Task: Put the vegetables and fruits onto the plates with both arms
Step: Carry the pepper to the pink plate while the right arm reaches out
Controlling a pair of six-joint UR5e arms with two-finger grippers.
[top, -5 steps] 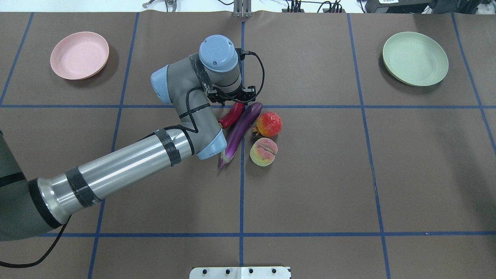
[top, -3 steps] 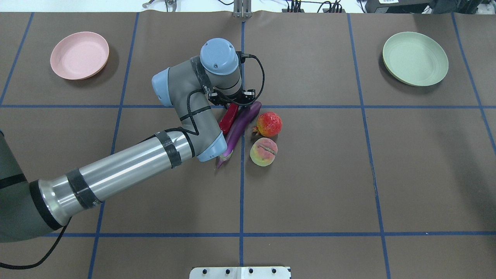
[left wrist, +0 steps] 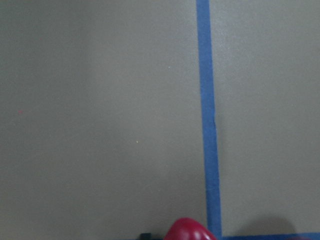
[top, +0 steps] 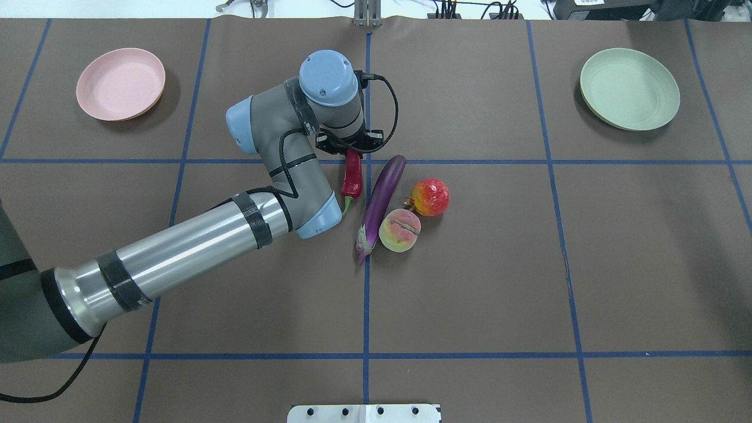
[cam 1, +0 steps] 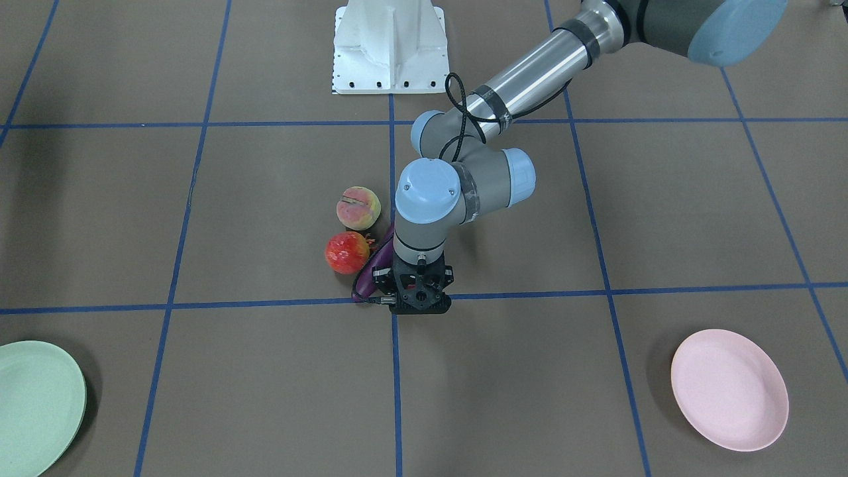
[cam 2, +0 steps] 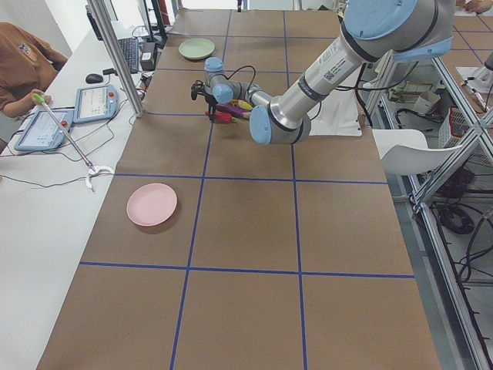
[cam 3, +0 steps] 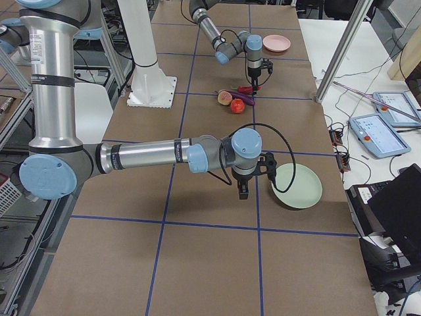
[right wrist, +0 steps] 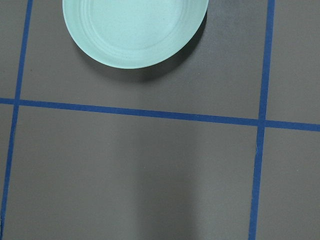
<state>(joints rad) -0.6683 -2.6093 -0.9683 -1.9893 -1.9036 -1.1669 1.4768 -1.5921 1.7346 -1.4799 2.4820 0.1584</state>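
Brown paper crossed by blue tape lines is being used to cover the table. Near its middle the red chili pepper is being held by the left gripper, whose jaws are being kept closed on the end away from the green stem. A rounded red tip is being shown at the bottom edge of the left wrist view. Whether the pepper is being held fully clear of the table cannot be told.

It is being kept apart from the eggplant just to its right, probably so that it can be carried off without the others being dragged along. The eggplant is being left flat on the table, its cap end beside the peach. The pomegranate-like fruit is lying just beyond the peach.

The pink plate at the far left, with nothing on it, is judged the likely destination, being on this arm's side. The green plate is likewise lying bare at the far right. The right gripper is being held just beside that plate, seemingly in waiting, and whether its jaws are parted cannot be told.
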